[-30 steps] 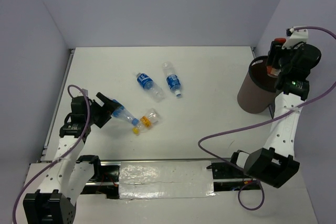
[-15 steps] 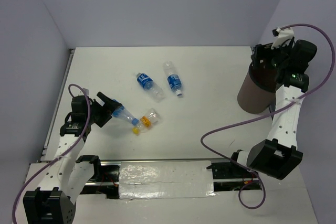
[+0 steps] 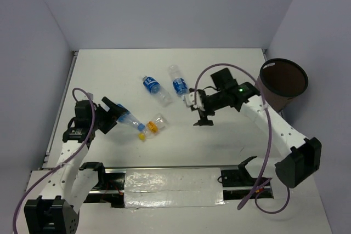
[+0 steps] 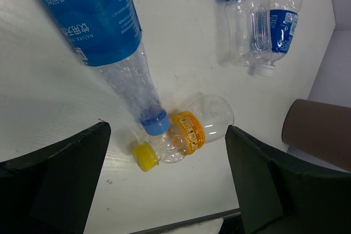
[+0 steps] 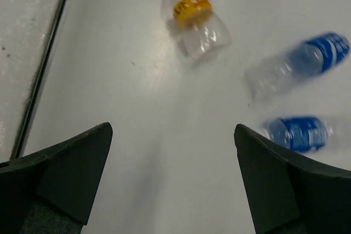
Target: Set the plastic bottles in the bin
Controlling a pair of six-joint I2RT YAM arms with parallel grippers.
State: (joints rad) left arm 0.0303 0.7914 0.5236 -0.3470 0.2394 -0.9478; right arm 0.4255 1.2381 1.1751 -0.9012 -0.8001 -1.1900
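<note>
My left gripper (image 3: 112,115) is open, its jaws hovering above a blue-label bottle (image 3: 127,117) that lies on the table; in the left wrist view this bottle (image 4: 98,20) runs down to its blue cap between the fingers. The stubby bottle (image 3: 155,124) with the orange-yellow cap (image 4: 145,156) touches that cap. Two more blue-label bottles (image 3: 155,90) (image 3: 179,85) lie further back. My right gripper (image 3: 198,109) is open and empty above the table's middle. The brown bin (image 3: 279,83) stands at the right. The red-label bottle is not in view.
The table's near edge with a metal rail (image 3: 164,168) runs below the bottles. The right wrist view shows the table's edge (image 5: 49,64) at the left and blurred bottles (image 5: 299,64) ahead. Walls close in the left, back and right.
My right arm has swung from over the bin leftward to the table's middle. The red-capped bottle it held is gone from its jaws. The left arm has not moved.
</note>
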